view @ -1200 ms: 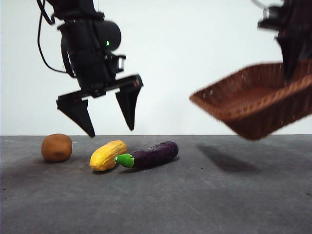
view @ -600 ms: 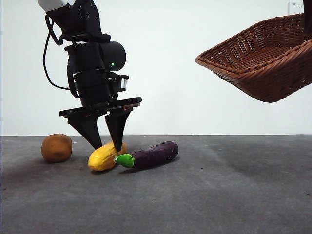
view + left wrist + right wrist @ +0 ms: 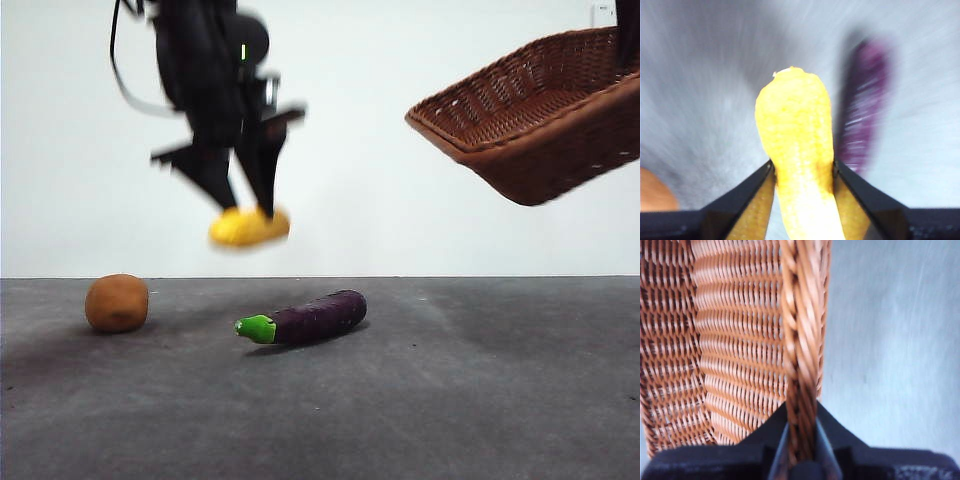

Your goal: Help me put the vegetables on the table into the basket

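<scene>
1. Corn cob, yellow, hangs in the air at upper left of centre in the front view, well above the table; outline blurred.
2. Left gripper reaches down from the top edge with both black jaws pinching the cob. In the left wrist view the cob sits squeezed between the two jaws, its tip sticking out past them.
3. Potato, round and brown, rests on the table at far left, apart from the other vegetables. An orange-brown patch at the lower left corner of the left wrist view appears to be the same item.
4. Eggplant lies on its side left of centre, green stem end toward the left; seen as a purple smear in the left wrist view.
5. Basket, upper right, off the table, tilted with its opening facing left.
6. Right gripper: jaws clamped on the basket's braided rim.
</scene>
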Controlling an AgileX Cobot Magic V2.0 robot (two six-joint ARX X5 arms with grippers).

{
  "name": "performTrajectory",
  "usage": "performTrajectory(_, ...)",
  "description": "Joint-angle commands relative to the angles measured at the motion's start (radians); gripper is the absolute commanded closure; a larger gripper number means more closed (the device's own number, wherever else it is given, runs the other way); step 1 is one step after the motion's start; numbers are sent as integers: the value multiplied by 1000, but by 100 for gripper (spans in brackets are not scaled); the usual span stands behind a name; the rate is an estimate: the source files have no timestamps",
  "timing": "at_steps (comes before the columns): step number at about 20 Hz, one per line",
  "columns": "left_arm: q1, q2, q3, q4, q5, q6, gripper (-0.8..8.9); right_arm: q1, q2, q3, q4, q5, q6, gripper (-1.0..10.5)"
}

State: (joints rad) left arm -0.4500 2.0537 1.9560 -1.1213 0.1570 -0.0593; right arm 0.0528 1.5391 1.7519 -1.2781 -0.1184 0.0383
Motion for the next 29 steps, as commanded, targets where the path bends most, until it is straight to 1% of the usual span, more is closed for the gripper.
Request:
performTrajectory(1,-18,7,205,-87,56,20,820,14,4,-3,4,32,68,956)
performTrajectory(3,-33,7,369,-134,98,18,818,28,23,-3,-27,69,68,956)
performTrajectory(4,-45,7,440,-151,150,8,818,41,34,-4,-34,70,68,956)
performTrajectory(6,-71,7,534,-157,372,-11,818,73,45,-6,-23,38,68,956)
performTrajectory(7,-85,7,557,-148,465,-12,818,85,48,-6,-6,-1,67,955)
performTrajectory(8,-99,7,562,-138,494,-20,818,95,48,-6,16,-50,68,955)
performTrajectory(9,-114,7,562,-143,475,-26,818,100,48,-6,41,-105,79,955)
performTrajectory(11,-137,10,558,-164,371,-26,818,100,48,-6,57,-196,98,955)
performTrajectory(13,-158,10,558,-161,240,-27,818,101,48,-6,39,-236,89,955)
performTrajectory(14,-161,10,558,-154,201,-33,818,106,48,-6,30,-237,87,955)
performTrajectory(17,-160,11,558,-148,189,-50,802,119,48,-6,14,-287,68,955)
performTrajectory(18,-160,17,558,-149,190,-53,714,126,48,-6,14,-323,63,955)
performTrajectory(19,-160,23,558,-151,188,-53,590,133,48,-6,18,-348,62,955)
performTrajectory(20,-160,34,558,-151,189,-57,499,142,48,-6,22,-356,63,955)
performTrajectory(22,-160,58,558,-151,189,-76,378,151,48,-6,17,-354,62,955)
performTrajectory(23,-160,58,558,-152,169,-79,337,151,48,-6,12,-347,60,955)
performTrajectory(24,-160,55,560,-140,89,-83,337,151,48,-6,6,-336,55,955)
performTrajectory(25,-158,42,566,-141,6,-90,337,151,48,-6,-6,-307,45,955)
performTrajectory(26,-146,23,571,-149,-71,-86,338,150,48,-6,-16,-262,30,955)
performTrajectory(27,-133,3,572,-163,-162,-62,338,150,48,-6,-24,-209,27,955)
performTrajectory(28,-121,-11,572,-182,-244,-42,338,149,48,-6,-30,-172,24,955)
performTrajectory(29,-103,-16,572,-197,-313,-40,338,148,48,-6,-31,-147,20,955)
